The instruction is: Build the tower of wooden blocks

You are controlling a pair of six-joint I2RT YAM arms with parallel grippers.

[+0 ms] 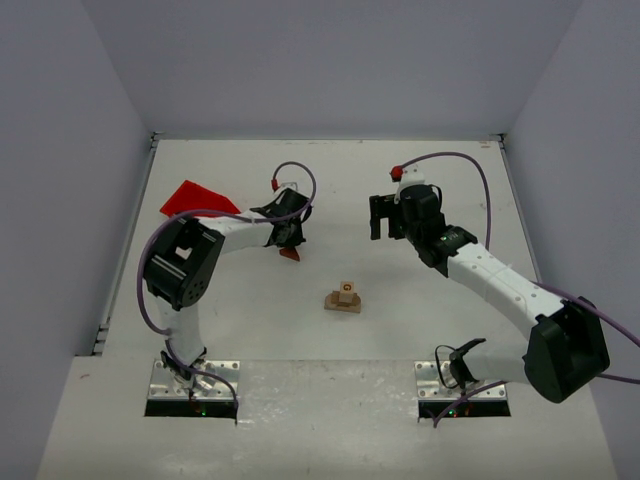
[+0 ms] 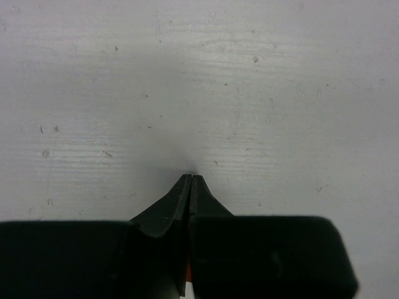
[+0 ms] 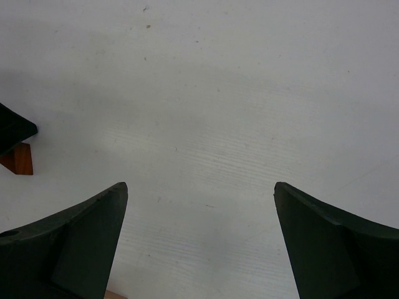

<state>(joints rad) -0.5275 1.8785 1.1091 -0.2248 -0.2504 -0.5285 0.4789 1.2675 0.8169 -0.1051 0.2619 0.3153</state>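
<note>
Left gripper (image 2: pixel 190 179): jaws pressed together, tips meeting. An orange-brown sliver shows in the seam between the fingers in the left wrist view. From overhead, the roof piece (image 1: pixel 289 254) sticks out just under the tips, but it's not pinched. The right wrist cam shows the same piece at its left edge, right below a black fingertip. Can't tell whether it's touching the table (image 1: pixel 400 340) or lifted.

Right gripper (image 3: pixel 200 187): jaws spread wide, nothing between them, only bare tabletop below.

Left arm: elbow raised over its base, forearm reaching right and away, wrist angled down at the table. Right arm: stretched diagonally up-left from its base, gripper facing the table's middle.

Wood block tower (image 1: pixel 343 298): plank base (image 1: pixel 340 306) with one cube (image 1: pixel 347 290) on top. It sits on the near side of both grippers, roughly between them, touching neither. It's to the right of and nearer than the left jaws.

Red bin (image 1: pixel 195 197) is at far left, behind the left arm.
</note>
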